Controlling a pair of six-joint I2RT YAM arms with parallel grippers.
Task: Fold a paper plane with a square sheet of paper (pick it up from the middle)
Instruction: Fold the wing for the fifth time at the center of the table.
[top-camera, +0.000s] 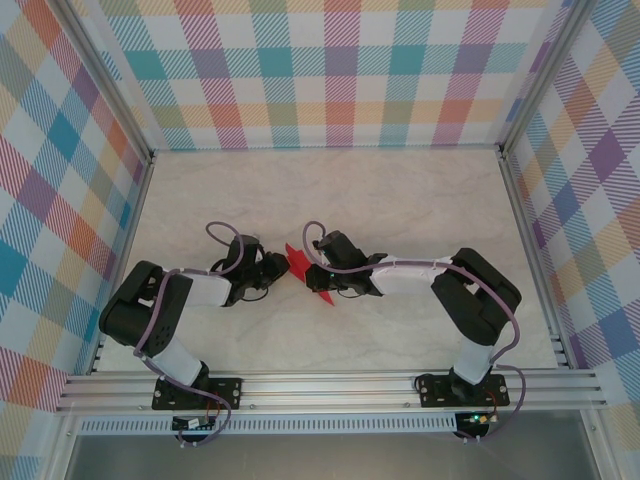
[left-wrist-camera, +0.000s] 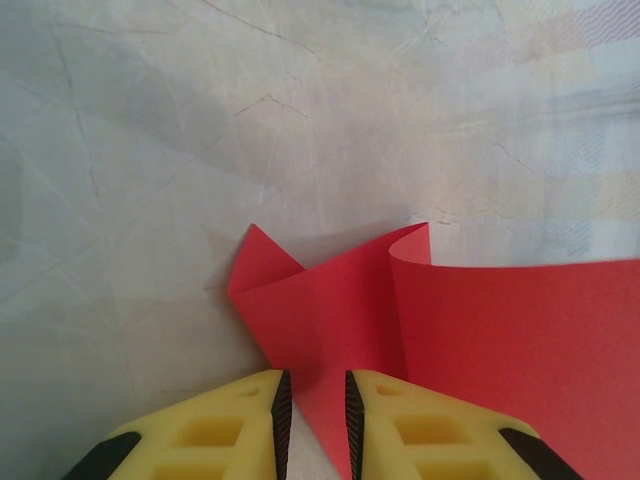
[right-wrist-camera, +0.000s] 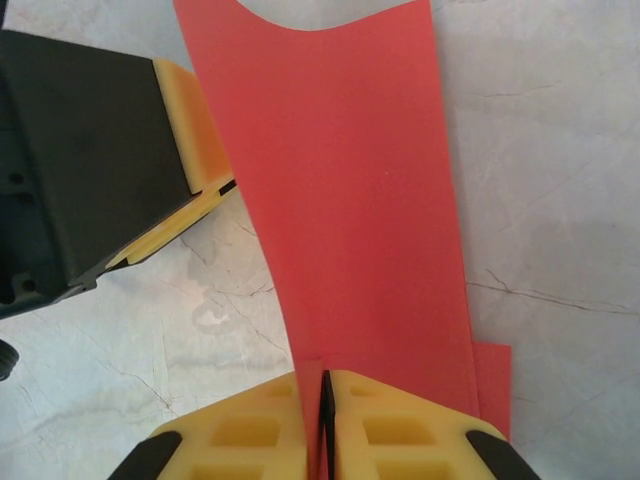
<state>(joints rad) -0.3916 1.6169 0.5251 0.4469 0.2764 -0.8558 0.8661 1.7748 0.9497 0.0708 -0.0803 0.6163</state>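
- Two robot arms meet over a marbled tabletop (top-camera: 400, 200), where the red paper sheet (top-camera: 300, 263) stands bowed between them at mid-table, partly folded rather than flat.
- The right gripper (right-wrist-camera: 322, 392) is clamped on the sheet's lower edge. The left gripper (left-wrist-camera: 315, 400) straddles a folded corner, jaws slightly apart and not pinching.
- The step in hand appears to be setting a crease. It should go best if the left jaws close squarely on the fold line, edges aligned first, while the right holds steady.
- The paper is thin, matt and springy, curling in soft arcs. The yellow fingers (left-wrist-camera: 430, 435) have dark inner pads, and the tabletop looks smooth and veined.
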